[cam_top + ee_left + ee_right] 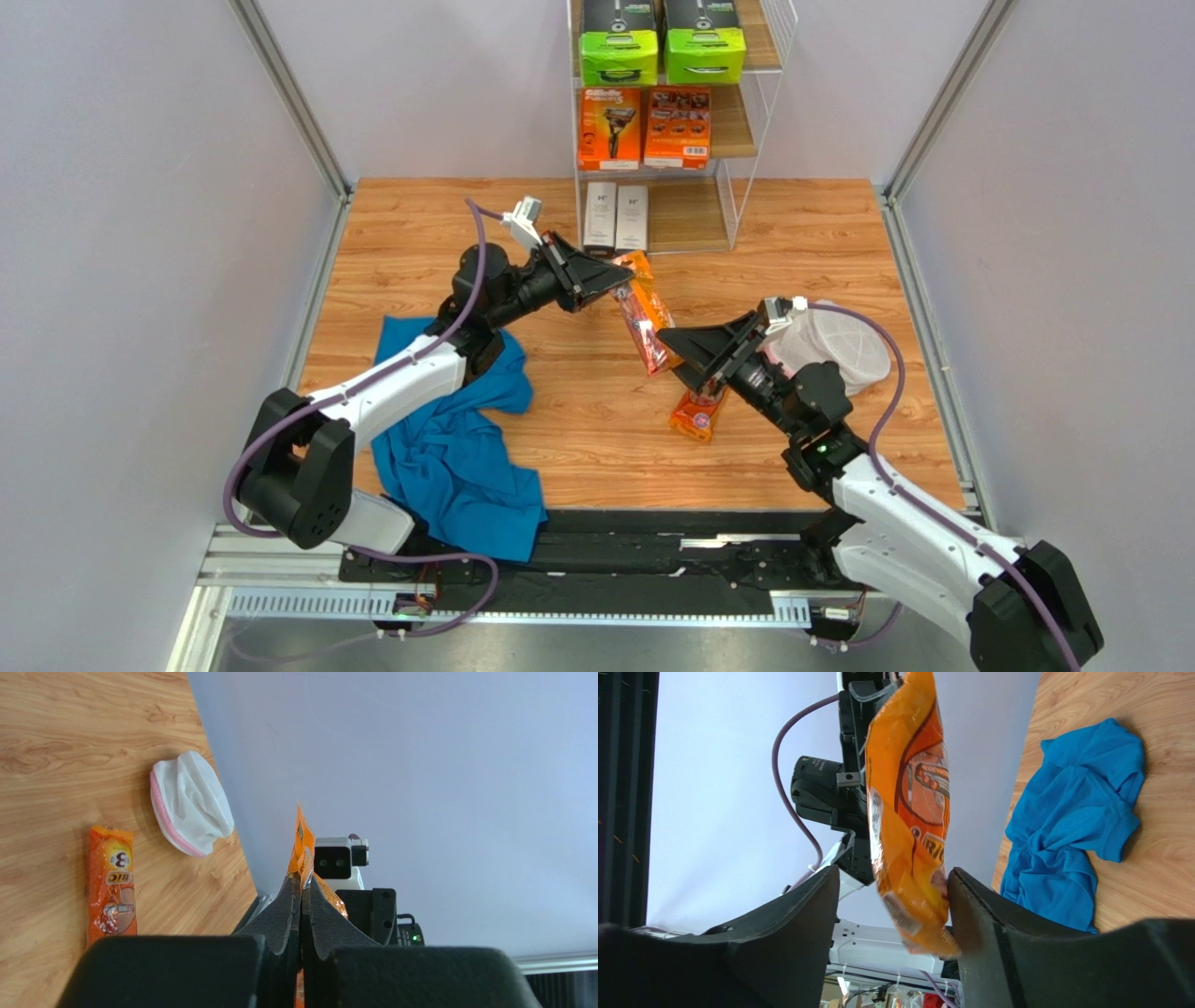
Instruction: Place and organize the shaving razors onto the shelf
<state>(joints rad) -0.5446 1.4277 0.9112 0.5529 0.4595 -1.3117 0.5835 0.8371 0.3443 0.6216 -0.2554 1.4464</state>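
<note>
Right jaws apart around orange plastic bag [910, 812], left jaws tight on its edge; blue cloth [456, 448], second pack [697, 413] nearby

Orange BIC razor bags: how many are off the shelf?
2. One orange bag hangs pinched in the left gripper, its lower end between the right gripper's open fingers. The other bag lies on the table near the right gripper. The blue cloth may hide more.

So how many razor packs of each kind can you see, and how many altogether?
Black cardboard boxes with lime-green ends: 2
Orange card-backed packs: 2
Slim white boxes: 2
Orange plastic bags: 2
Total: 8
</note>
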